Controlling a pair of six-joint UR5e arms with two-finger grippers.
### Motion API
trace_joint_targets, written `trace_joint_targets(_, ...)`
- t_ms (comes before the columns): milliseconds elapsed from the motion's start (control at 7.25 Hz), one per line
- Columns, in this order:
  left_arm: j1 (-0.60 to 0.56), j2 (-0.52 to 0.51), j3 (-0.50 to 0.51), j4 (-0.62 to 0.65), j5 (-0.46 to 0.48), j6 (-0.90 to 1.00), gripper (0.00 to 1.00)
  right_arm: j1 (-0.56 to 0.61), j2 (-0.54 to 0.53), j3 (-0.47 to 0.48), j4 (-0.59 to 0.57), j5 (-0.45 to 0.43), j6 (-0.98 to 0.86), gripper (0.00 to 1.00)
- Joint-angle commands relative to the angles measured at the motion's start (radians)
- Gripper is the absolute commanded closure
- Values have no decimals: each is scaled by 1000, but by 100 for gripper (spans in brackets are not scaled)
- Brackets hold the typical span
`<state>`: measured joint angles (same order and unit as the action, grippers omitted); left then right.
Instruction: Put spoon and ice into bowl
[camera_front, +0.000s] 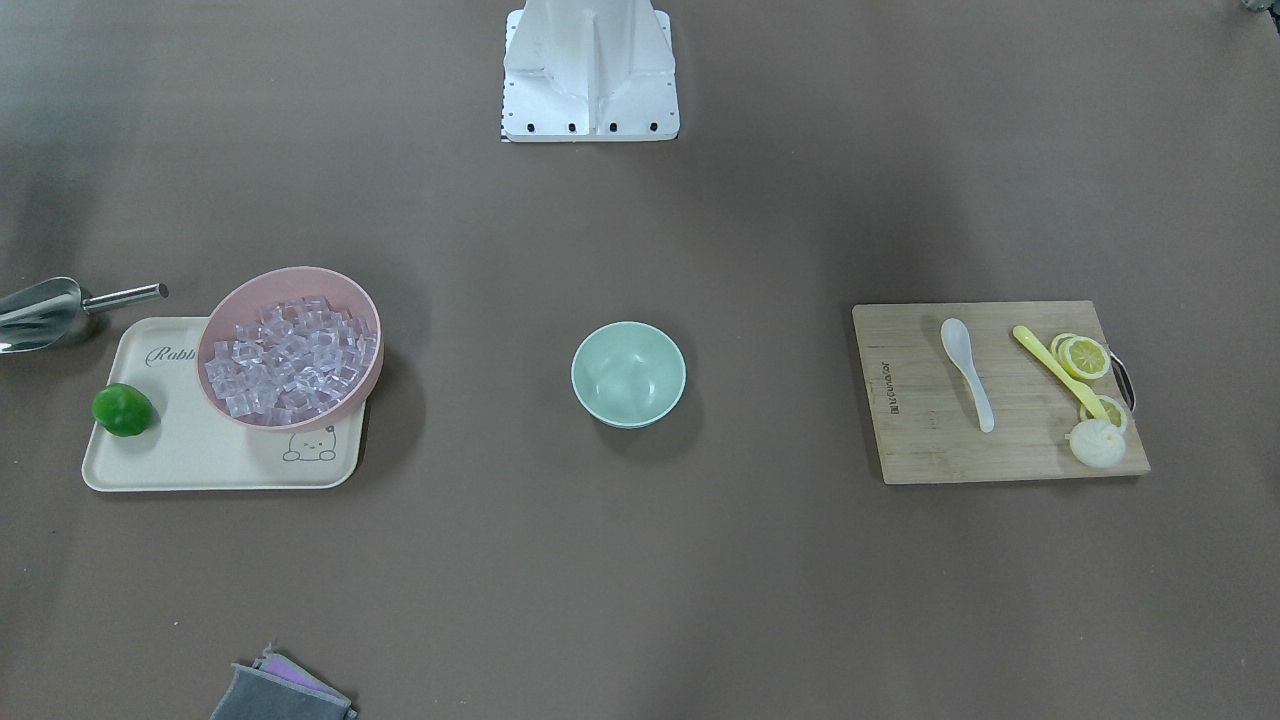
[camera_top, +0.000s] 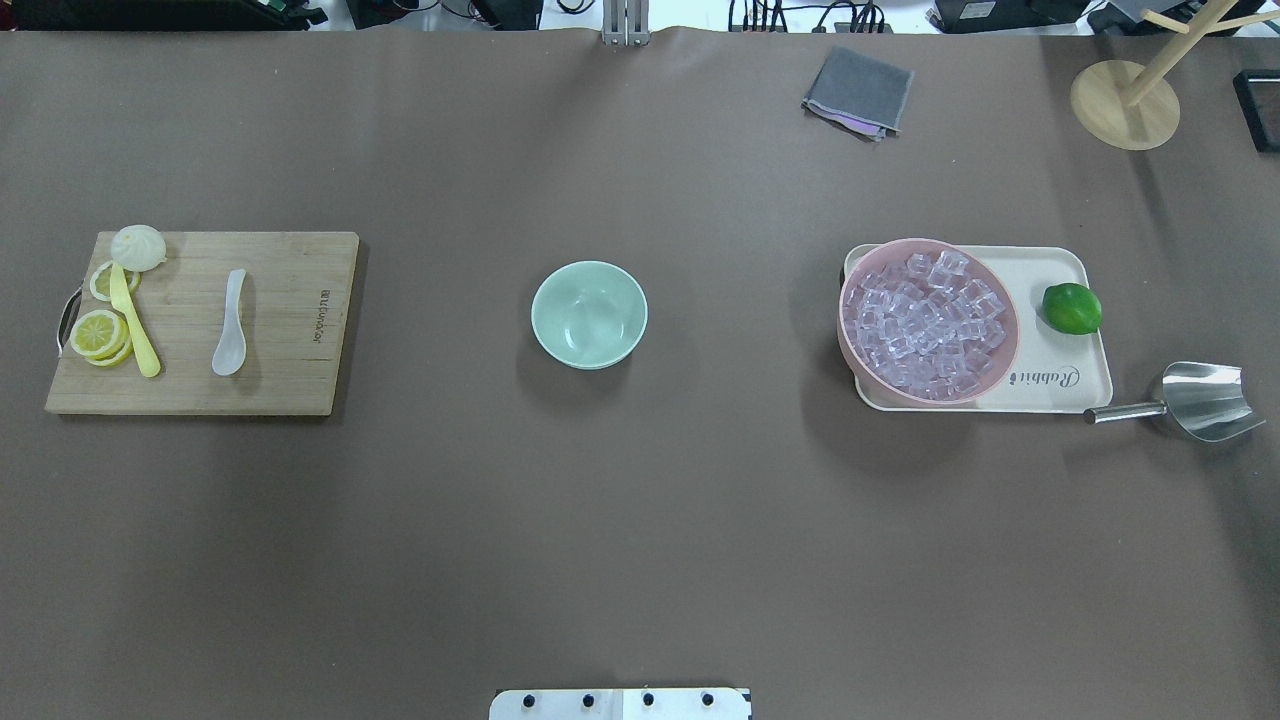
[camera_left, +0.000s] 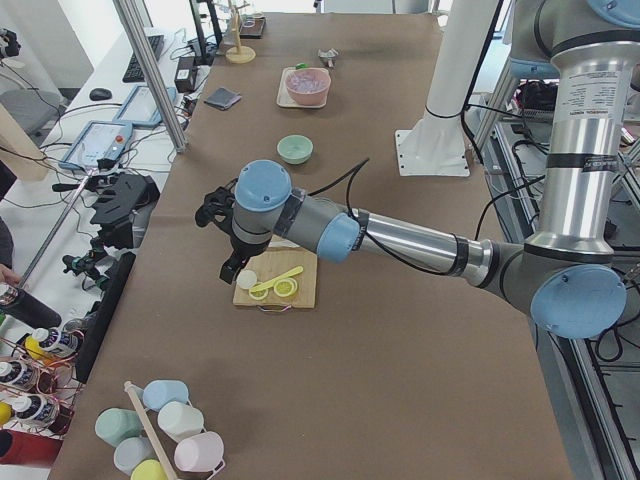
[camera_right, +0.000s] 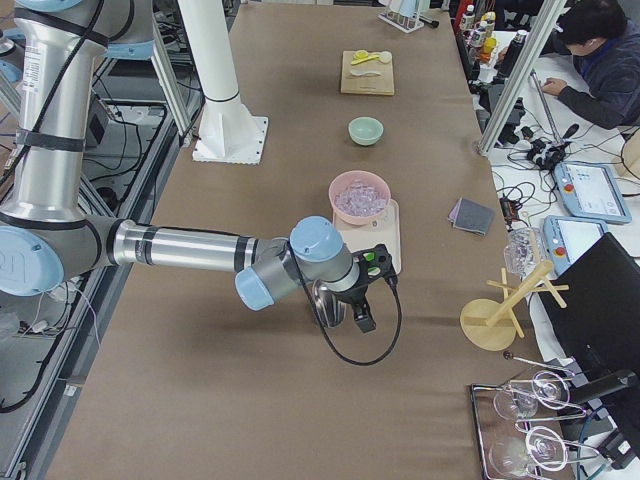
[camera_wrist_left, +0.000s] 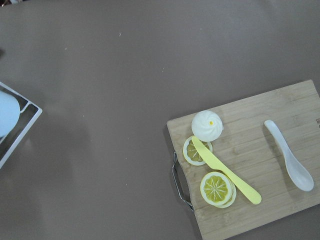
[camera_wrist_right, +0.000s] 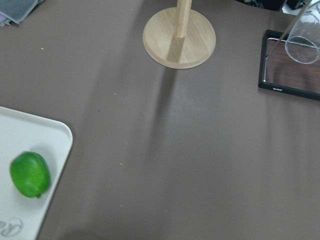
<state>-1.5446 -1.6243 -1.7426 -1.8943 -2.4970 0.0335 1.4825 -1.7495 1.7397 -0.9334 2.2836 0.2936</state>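
Left gripper and right gripper: both released; spoon and ice sat either side of bowl, likely one for each arm.

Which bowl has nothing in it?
The small green bowl in the middle of the table. The pink bowl on the tray is full of ice cubes.

Robotics lab: left arm & right arm by a white pedestal at one long edge of desk. Opposite edge: alu frame post, benches w/ control tablet, cables, seated operator.
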Motion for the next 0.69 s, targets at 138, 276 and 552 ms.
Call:
trace_joint_targets(138, 194, -42, 14, -141, 59, -465, 1, -260, 11, 176, -2, -56, 496, 0)
trace_joint_targets(276, 271, -43, 12, -178, 123, -594, 2, -366, 13, 217, -8, -166, 616, 0)
trace_joint_targets(552, 398, -49, 17, -230, 237, -769, 2, -516, 81, 237, -94, -320, 764, 0)
